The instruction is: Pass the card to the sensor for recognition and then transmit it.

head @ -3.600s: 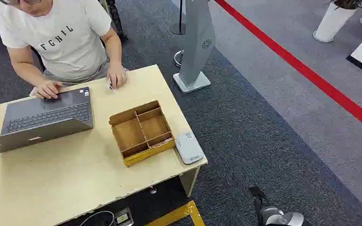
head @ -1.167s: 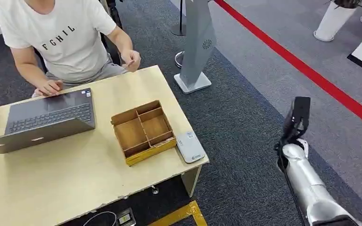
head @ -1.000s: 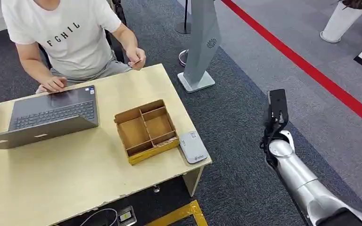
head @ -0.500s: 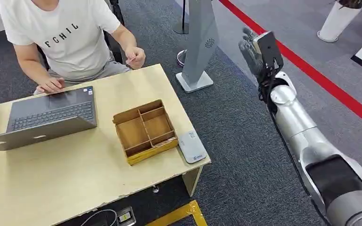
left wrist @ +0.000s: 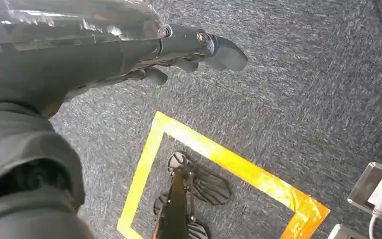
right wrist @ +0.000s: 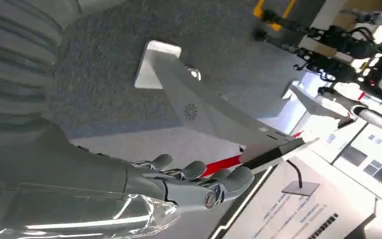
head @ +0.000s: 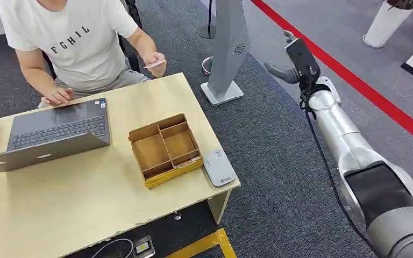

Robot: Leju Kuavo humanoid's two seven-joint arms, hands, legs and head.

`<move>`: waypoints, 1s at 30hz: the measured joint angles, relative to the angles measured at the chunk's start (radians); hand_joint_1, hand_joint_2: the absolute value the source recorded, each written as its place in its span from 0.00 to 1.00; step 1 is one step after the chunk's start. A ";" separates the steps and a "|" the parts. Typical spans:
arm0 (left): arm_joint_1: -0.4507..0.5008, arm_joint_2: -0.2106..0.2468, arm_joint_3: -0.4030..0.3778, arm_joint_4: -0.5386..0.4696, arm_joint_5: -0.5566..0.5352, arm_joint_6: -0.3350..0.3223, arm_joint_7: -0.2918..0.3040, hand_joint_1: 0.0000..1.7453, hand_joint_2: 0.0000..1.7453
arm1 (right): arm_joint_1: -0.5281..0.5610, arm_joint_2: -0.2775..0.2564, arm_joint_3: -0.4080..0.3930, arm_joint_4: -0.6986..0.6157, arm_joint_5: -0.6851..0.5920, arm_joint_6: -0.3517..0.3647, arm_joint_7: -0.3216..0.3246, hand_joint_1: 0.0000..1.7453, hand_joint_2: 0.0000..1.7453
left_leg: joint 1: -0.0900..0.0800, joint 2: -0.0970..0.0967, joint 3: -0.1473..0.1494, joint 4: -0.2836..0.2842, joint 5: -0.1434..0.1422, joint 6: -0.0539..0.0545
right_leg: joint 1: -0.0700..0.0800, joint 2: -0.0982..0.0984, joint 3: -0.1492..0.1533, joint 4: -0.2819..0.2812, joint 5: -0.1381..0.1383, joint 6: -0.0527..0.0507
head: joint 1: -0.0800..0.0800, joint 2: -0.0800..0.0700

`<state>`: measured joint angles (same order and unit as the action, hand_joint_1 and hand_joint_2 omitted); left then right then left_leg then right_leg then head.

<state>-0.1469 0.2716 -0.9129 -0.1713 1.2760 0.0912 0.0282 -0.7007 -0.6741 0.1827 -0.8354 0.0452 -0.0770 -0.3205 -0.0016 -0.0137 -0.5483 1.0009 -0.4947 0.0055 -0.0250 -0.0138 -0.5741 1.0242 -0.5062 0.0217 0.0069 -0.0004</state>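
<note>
On the left of the head view, the light wooden counter [head: 86,188] is carrying an open grey laptop [head: 54,134], a brown cardboard divider tray [head: 164,150] and a small white card sensor [head: 217,167] sitting near the counter's right edge, just beside the tray. A person in a white T-shirt [head: 70,43] is sitting behind the counter, one hand resting at the laptop, the other hand [head: 153,62] raised and pinching the card [head: 155,64] above the far edge of the counter. The card is well apart from the sensor and from both robot hands.

A grey standing kiosk [head: 228,48] is standing on the dark carpet [head: 279,161] right of the counter, with a red floor stripe [head: 365,91] running diagonally past it.

The silver right arm [head: 344,140] is reaching up from the lower right, its right hand [head: 290,67] hanging over the carpet between the kiosk and the red stripe. The fingers are lying stretched out and slightly apart, holding nothing; the right wrist view is showing the same, fingers [right wrist: 199,174] extended with the kiosk beyond them.

The left hand [left wrist: 179,50] is hanging over the carpet, above yellow floor tape [left wrist: 219,159] and near a floor power socket [left wrist: 378,189]. Its fingers are lying loosely extended with nothing in them.
</note>
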 joint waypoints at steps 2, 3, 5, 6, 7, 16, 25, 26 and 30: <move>0.000 0.000 -0.007 0.000 -0.003 -0.001 -0.009 0.00 0.00 | -0.016 0.016 0.022 -0.009 0.083 -0.027 0.011 0.00 1.00 | 0.000 0.000 0.000 0.000 0.000 0.000 | 0.000 0.000 0.000 0.000 0.000 0.000 | 0.000 0.000; -0.001 0.000 -0.011 0.000 -0.005 -0.002 -0.012 0.00 0.00 | -0.027 0.028 0.039 -0.017 0.140 -0.043 0.018 0.00 1.00 | 0.000 0.000 0.000 0.000 0.000 0.000 | 0.000 0.000 0.000 0.000 0.000 0.000 | 0.000 0.000; -0.001 0.000 -0.016 0.000 -0.008 -0.004 -0.013 0.00 0.00 | -0.050 0.049 0.069 -0.027 0.263 -0.075 0.039 0.00 1.00 | 0.000 0.000 0.001 0.000 0.001 -0.001 | 0.000 0.000 0.000 0.000 0.000 0.000 | 0.000 0.000; -0.002 0.000 -0.016 0.000 -0.009 -0.006 -0.014 0.00 0.00 | -0.060 0.059 0.085 -0.034 0.330 -0.096 0.053 0.00 1.00 | 0.001 0.000 0.001 0.000 0.001 -0.001 | 0.001 0.000 0.000 0.000 0.000 0.000 | 0.000 0.000; -0.002 0.000 -0.018 0.000 -0.010 -0.006 -0.015 0.00 0.00 | -0.071 0.070 0.102 -0.039 0.391 -0.115 0.066 0.00 1.00 | 0.001 -0.001 0.001 0.000 0.001 -0.001 | 0.001 -0.001 0.000 0.000 0.000 0.000 | 0.000 0.000; -0.005 -0.003 -0.039 0.000 -0.008 -0.005 -0.011 0.00 0.00 | -0.135 0.190 0.266 -0.011 0.977 -0.277 0.147 0.00 1.00 | 0.002 -0.001 0.000 0.000 0.001 -0.001 | 0.002 -0.001 0.000 0.000 0.000 0.000 | 0.000 0.000; -0.005 -0.005 -0.044 0.000 0.002 -0.001 -0.001 0.00 0.00 | -0.136 0.304 0.342 0.037 1.071 -0.282 0.168 0.00 1.00 | 0.002 -0.001 0.000 0.000 0.001 -0.001 | 0.002 -0.001 0.000 0.000 0.000 0.000 | 0.000 0.000; -0.004 -0.006 -0.044 0.000 0.002 -0.001 0.000 0.00 0.00 | -0.136 0.315 0.346 0.041 1.080 -0.280 0.171 0.00 1.00 | 0.002 -0.002 0.000 0.000 0.001 -0.001 | 0.002 -0.002 0.000 0.000 0.000 0.000 | 0.000 0.000; -0.005 -0.006 -0.045 0.000 0.003 -0.003 0.001 0.00 0.00 | -0.136 0.354 0.365 0.058 1.100 -0.274 0.180 0.00 1.00 | 0.002 -0.001 0.000 0.000 0.001 -0.001 | 0.002 -0.001 0.000 0.000 0.000 0.000 | 0.000 0.000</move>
<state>-0.1514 0.2659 -0.9575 -0.1713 1.2787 0.0885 0.0290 -0.8367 -0.3200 0.5474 -0.7770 1.1456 -0.3509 -0.1404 0.0005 -0.0150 -0.5481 1.0010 -0.4938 0.0044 -0.0229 -0.0150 -0.5743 1.0242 -0.5063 0.0215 0.0065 -0.0004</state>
